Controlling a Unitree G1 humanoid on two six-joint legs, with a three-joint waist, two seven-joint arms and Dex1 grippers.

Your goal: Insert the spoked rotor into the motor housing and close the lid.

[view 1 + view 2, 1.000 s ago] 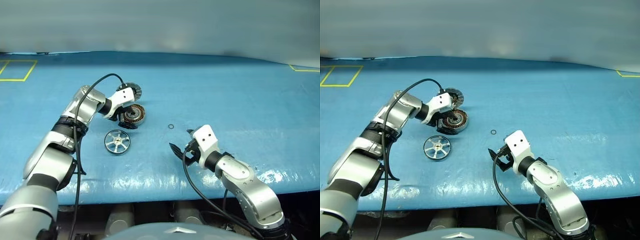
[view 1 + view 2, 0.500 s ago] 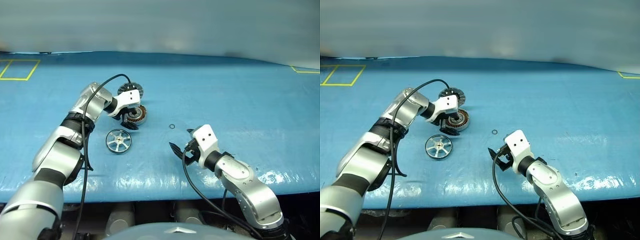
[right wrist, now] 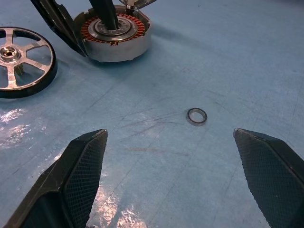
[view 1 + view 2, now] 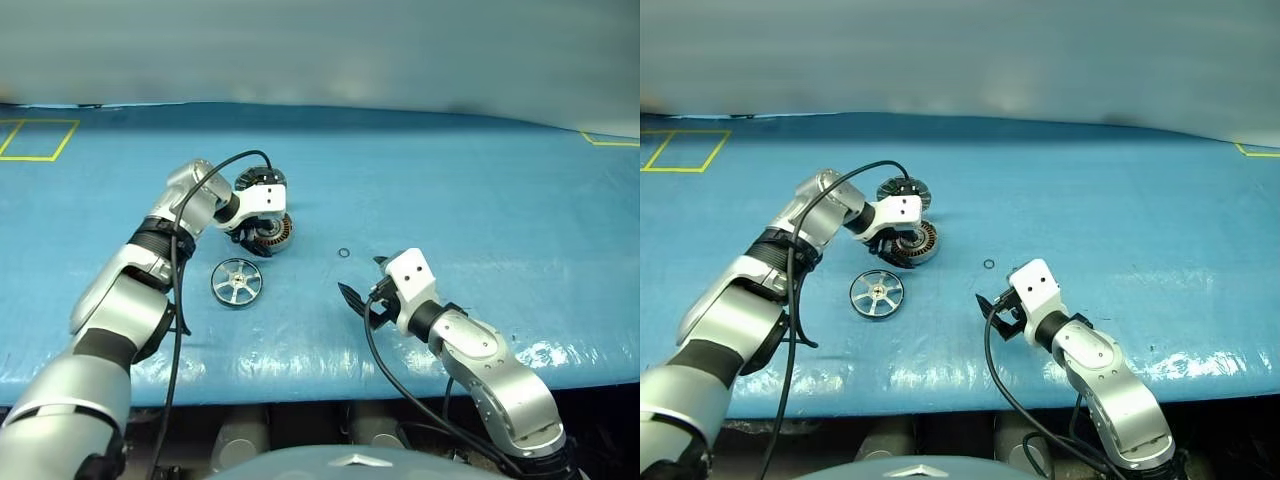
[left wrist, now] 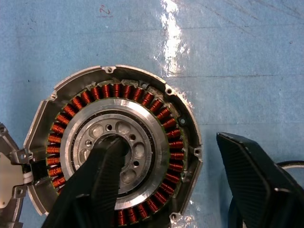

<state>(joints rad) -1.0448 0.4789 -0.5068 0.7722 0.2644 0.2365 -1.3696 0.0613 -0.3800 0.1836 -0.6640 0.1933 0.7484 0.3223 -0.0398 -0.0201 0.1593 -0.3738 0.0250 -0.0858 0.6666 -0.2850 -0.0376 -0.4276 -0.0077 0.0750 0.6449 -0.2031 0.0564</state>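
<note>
Blue bench: the spoked rotor lies flat near the motor housing, lid hinged behind. Left wrist: left claw straddles the housing wall, parted, nothing clamped. Right wrist: right claw gapes empty. Rotor looks rigid, slick metal; pinch its rim

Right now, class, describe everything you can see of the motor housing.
The motor housing is a round, grey metal shell lying open and flat on the blue table. A ring of orange-copper windings circles a silvery hub with holes. The left end effector straddles its rim, one finger on the hub, one outside.
</note>
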